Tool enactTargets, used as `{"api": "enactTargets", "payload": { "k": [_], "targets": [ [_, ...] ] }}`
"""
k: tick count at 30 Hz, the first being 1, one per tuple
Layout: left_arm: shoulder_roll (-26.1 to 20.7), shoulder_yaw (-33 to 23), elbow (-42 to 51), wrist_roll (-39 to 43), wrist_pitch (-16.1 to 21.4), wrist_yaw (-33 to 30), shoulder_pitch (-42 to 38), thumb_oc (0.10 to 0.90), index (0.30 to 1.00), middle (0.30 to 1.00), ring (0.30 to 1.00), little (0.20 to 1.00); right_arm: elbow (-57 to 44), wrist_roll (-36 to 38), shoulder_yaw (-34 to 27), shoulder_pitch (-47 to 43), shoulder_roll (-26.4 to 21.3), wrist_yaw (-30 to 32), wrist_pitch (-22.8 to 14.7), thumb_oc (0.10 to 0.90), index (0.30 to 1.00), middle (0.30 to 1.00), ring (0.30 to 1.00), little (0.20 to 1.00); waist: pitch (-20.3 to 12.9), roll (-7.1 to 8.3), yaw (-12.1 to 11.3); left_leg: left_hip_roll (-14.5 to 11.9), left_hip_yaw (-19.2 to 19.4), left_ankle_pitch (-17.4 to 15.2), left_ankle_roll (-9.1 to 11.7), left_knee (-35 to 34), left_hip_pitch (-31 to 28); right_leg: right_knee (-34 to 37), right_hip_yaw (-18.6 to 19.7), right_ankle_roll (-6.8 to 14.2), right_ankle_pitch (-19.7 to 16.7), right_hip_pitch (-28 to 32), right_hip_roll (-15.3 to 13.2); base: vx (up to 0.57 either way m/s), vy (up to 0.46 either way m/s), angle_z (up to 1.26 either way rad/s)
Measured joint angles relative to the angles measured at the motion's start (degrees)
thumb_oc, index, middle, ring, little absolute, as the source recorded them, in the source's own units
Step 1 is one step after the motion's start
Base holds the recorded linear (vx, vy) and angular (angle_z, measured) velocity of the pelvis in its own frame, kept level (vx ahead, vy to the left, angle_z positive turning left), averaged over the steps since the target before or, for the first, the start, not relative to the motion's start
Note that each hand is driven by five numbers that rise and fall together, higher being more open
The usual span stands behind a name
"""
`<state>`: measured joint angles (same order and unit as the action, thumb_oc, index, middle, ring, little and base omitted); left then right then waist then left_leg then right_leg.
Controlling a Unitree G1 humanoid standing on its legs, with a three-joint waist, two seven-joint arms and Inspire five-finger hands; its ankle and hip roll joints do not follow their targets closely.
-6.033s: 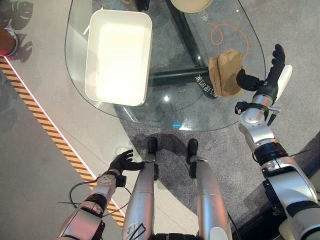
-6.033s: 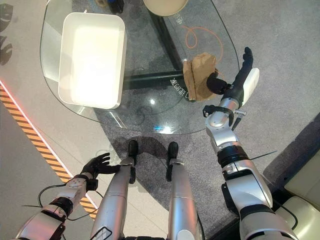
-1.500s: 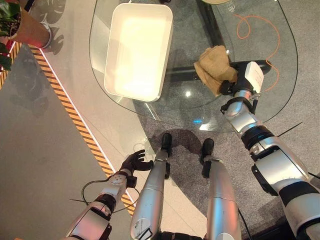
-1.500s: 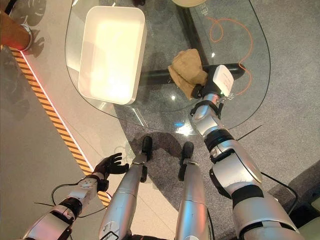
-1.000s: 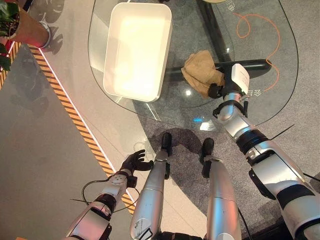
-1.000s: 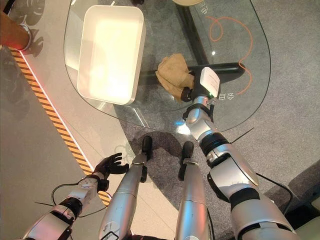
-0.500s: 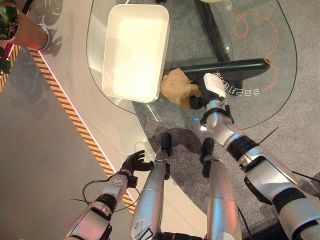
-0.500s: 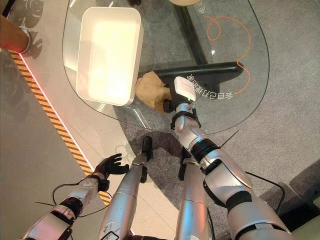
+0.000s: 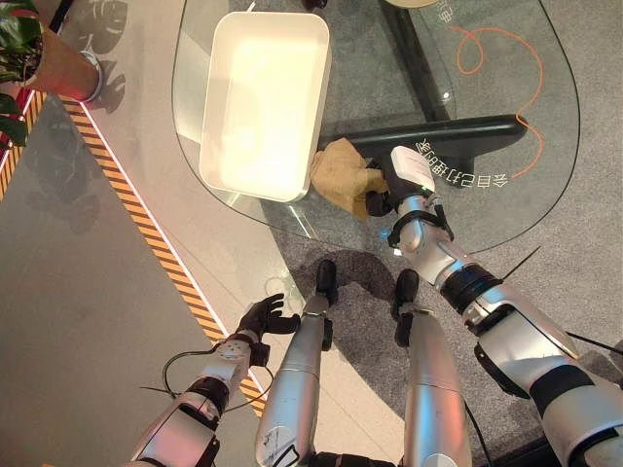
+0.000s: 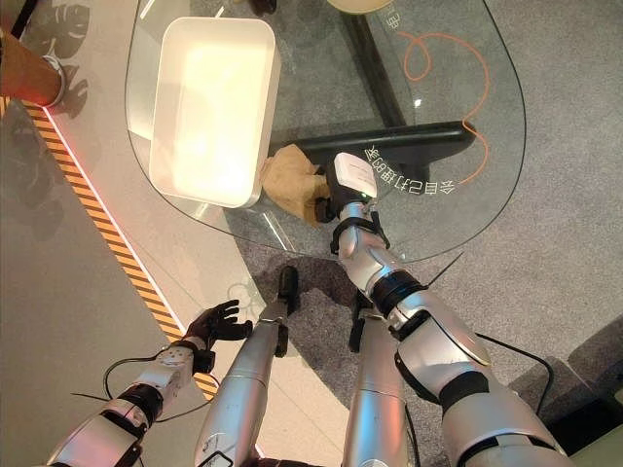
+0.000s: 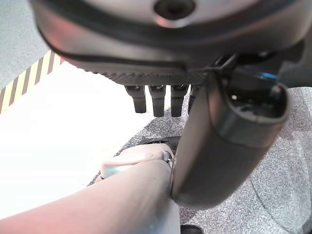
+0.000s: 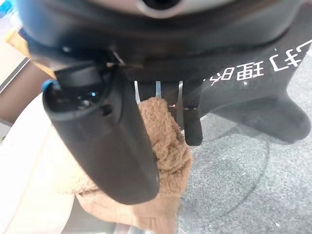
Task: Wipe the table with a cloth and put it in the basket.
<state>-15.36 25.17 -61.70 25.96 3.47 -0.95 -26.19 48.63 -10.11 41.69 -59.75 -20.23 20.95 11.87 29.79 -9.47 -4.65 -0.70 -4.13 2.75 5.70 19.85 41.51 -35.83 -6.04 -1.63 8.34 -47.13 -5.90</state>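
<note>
Right robot hand [image 10: 326,206] clenched around brown cloth [image 10: 287,177] on glass table [image 10: 467,209], beside white basket [image 10: 207,109], left robot hand [image 10: 216,322] relaxed.

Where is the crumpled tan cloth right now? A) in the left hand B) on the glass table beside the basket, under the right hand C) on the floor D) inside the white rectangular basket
B: the crumpled tan cloth lies on the glass table next to the white rectangular basket, with the right hand on it.

The basket [image 9: 261,102] sits on the left part of the tabletop [image 9: 506,58]. The cloth [image 9: 343,179] lies just right of it, near the front edge. The right hand [image 9: 382,201] is on the cloth.
</note>
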Motion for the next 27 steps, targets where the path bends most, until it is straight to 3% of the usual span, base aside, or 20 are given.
{"api": "enactTargets", "payload": {
  "k": [5, 14, 27],
  "targets": [
    [0.04, 0.03, 0.0, 0.03, -0.21, -0.06, -0.11, 0.8, 0.9, 0.9, 0.9, 0.9, 0.12, 0.0, 0.05, 0.04, 0.05, 0.71, 0.11, 0.1, 0.3, 0.3, 0.3, 0.2, 0.0, 0.0, 0.0, 0.06, -0.03, 0.0, 0.01, 0.11, 0.05, -0.09, 0.01, 0.01, 0.01, -0.01, -0.07, 0.0, 0.0, 0.0],
    [0.7, 0.98, -0.17, 0.09, 0.94, 0.1, -0.23, 0.8, 0.9, 0.9, 0.9, 0.9, 7.68, 5.72, -0.47, -0.38, 1.43, 10.68, -3.11, 0.1, 0.3, 0.3, 0.3, 0.2, -0.05, 0.01, -1.52, 0.54, -0.64, 0.13, 0.0, 0.38, -0.16, -0.99, -0.07, 0.44, 0.59, 0.2, -0.63, 0.03, -0.005, 0.04],
    [0.43, 1.01, 0.0, 0.21, 1.05, 0.27, -0.22, 0.8, 0.9, 0.9, 0.9, 0.9, 9.35, 10.3, -2.54, -2.37, -2.55, 13.23, -4.44, 0.1, 0.3, 0.3, 0.3, 0.2, -0.01, 0.06, -2.09, 1.44, -1.13, 0.49, -0.54, 1.35, 2.1, -0.84, -0.18, 1.06, 0.13, -1.17, -1.38, 0.0, 0.003, 0.03]
  ]
}}
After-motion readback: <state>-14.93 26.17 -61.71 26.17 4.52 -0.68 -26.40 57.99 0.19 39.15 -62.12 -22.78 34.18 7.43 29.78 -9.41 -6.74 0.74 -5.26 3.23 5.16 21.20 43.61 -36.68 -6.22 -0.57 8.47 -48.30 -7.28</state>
